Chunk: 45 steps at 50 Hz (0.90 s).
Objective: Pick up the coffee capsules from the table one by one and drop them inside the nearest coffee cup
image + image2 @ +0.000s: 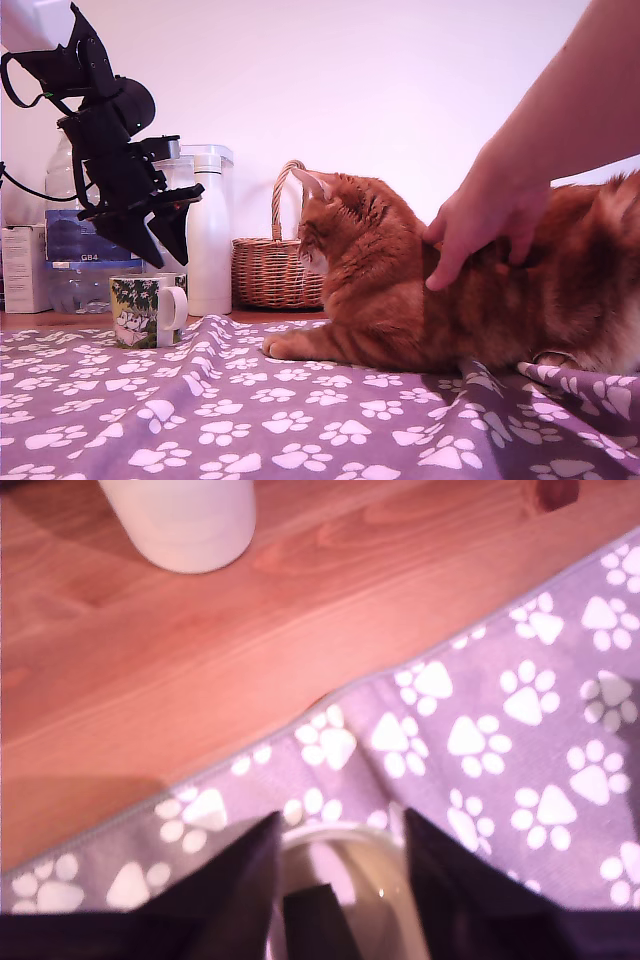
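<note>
Purple cloth (300, 420) printed with white paw prints drapes the wooden worktop (150, 680), whose bare brown boards show beyond the cloth's hem in the wrist view. The coffee cup (148, 311), white with a green leaf picture and a white handle turned toward three o'clock, stands on the cloth at about nine o'clock in the exterior view. The black gripper (160, 245) hangs just above it, apart from the rim, pointing down. In the wrist view its two dark fingers (240, 880) stand narrowly parted over the cup's pale mouth, and a dark piece sits between them low in the gap; I cannot tell whether that is a capsule or part of the gripper.

Behind the cup, toward its one o'clock, a tall white bottle (210, 235) stands upright on the bare wood. A wicker basket (272, 265) sits further along at three o'clock from the bottle. An orange cat (450, 290) lies on the cloth, taking up the exterior view's right. A person's hand (480, 225) rests on its back.
</note>
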Each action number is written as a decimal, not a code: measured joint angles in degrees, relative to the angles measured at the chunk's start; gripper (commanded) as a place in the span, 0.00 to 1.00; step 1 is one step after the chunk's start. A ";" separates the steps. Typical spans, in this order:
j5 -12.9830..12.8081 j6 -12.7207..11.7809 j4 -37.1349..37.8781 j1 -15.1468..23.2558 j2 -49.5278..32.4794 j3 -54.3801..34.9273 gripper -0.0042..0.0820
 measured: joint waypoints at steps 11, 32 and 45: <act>-0.02 0.00 2.80 -1.40 -0.02 0.00 0.02; -0.02 0.00 6.36 -2.10 -5.66 -1.38 0.02; -1.60 0.00 18.21 -3.63 -19.93 -15.39 0.02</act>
